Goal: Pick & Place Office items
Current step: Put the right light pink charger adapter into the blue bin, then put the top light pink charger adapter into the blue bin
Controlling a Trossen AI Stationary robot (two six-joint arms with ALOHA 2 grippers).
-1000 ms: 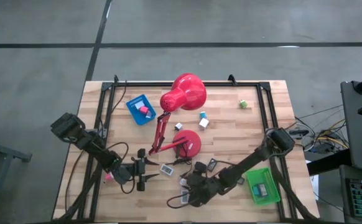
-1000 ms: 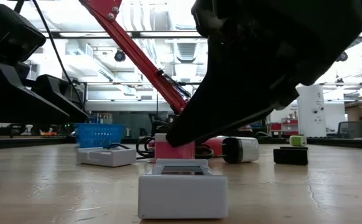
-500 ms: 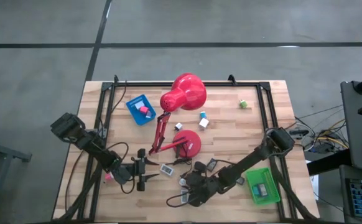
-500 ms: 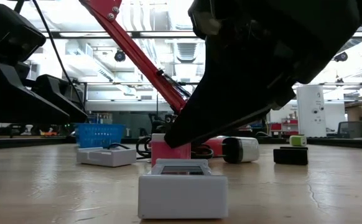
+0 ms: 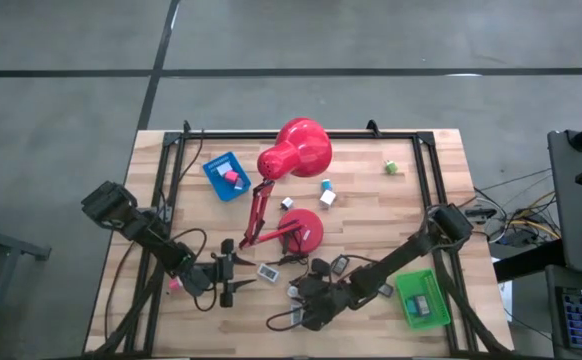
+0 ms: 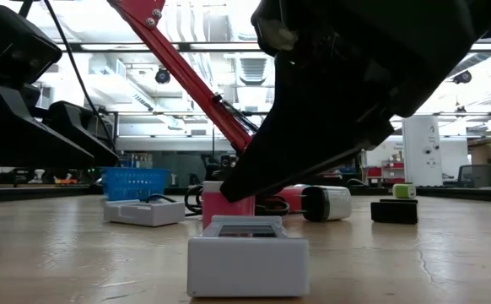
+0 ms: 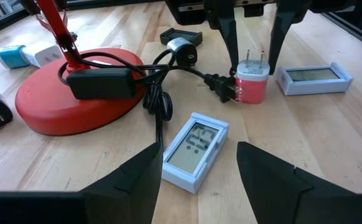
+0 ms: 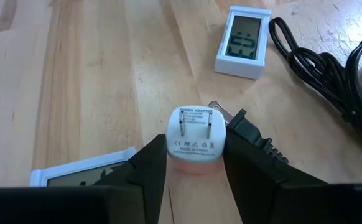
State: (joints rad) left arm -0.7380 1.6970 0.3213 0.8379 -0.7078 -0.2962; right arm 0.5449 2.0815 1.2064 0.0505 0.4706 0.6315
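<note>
A pink and white power adapter (image 8: 196, 144) stands prongs up between the fingers of my right gripper (image 8: 196, 167), which is shut on it near the table's front middle (image 5: 301, 294). It also shows in the left wrist view (image 7: 252, 85), beside the lamp cord's black plug (image 7: 222, 87). My left gripper (image 5: 243, 279) is open and empty, level above the table. A white display unit (image 7: 195, 149) lies flat just ahead of it. A second white display unit (image 7: 315, 79) lies flat beside the adapter. My right gripper pinches the adapter's two opposite sides (image 8: 176, 149) between its two fingers, near the pronged top end. The fingers (image 7: 236, 55) slant down from above. The adapter stays upright; whether its pink base (image 7: 250, 96) rests on the table, I cannot tell.
The red desk lamp (image 5: 293, 150) stands on its round base (image 5: 306, 228), its black cord (image 7: 162, 81) looped nearby. A blue tray (image 5: 221, 170) holds a pink block. A green tray (image 5: 423, 298), a green cube (image 5: 392, 168) and small blocks (image 5: 326, 190) lie around.
My right gripper has closed a little more on the pink adapter, which stays upright.
</note>
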